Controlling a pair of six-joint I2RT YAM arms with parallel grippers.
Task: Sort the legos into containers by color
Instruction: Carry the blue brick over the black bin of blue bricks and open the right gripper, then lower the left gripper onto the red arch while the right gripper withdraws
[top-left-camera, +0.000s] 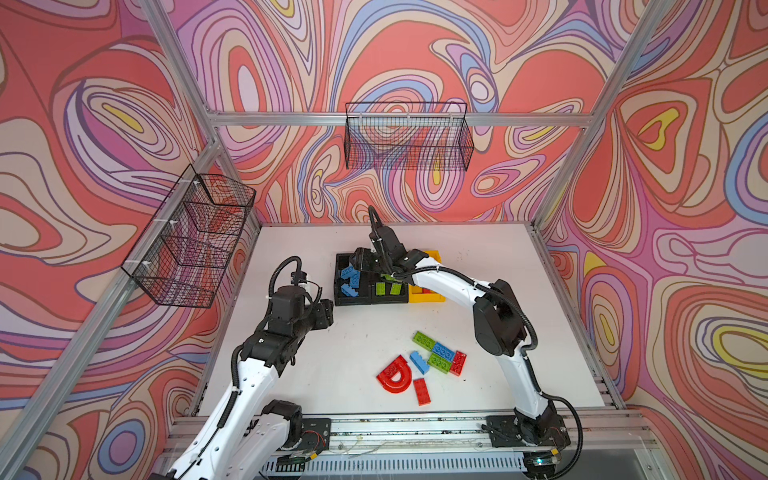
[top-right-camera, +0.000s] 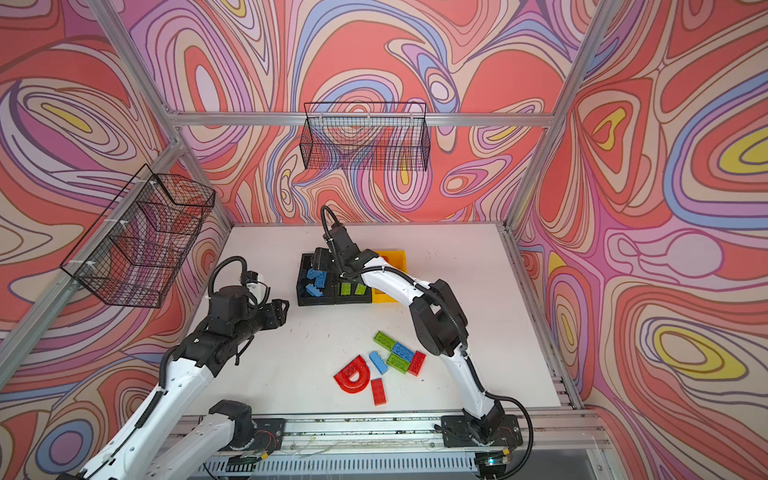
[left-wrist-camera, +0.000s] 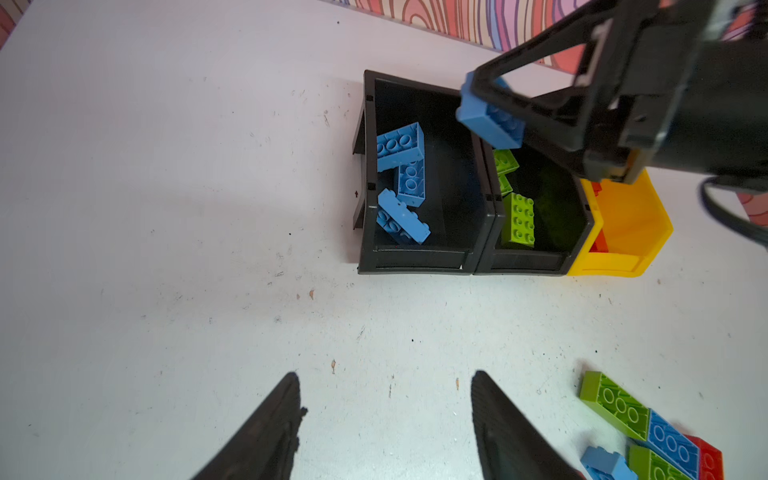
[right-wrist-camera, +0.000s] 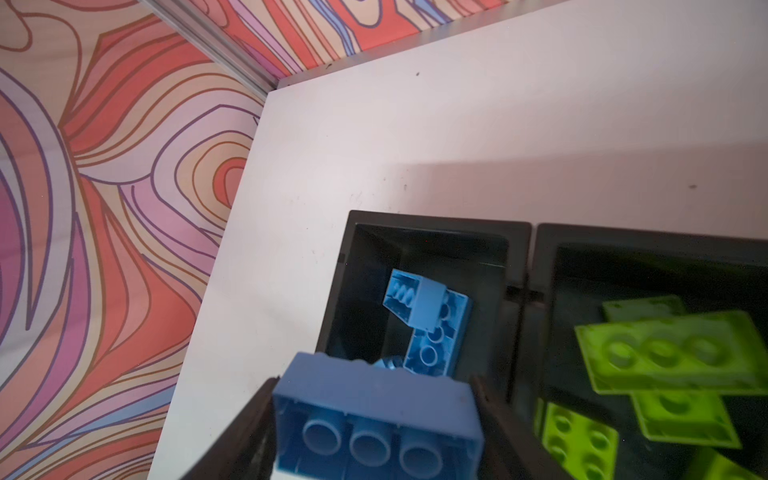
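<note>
Yellow bin (top-left-camera: 427, 297) mostly behind right arm (top-left-camera: 451, 279)

A white tabletop (top-left-camera: 332, 332), scuffed and speckled, is enclosed by walls (top-left-camera: 415, 50) printed with swirling red, pink, lilac and yellow bands. Above the tabletop's far edge, a black wire basket (top-left-camera: 409, 141) is hung from an aluminium rail (top-left-camera: 282, 118). A second wire basket (top-left-camera: 187, 237) is fixed above its left edge.
</note>
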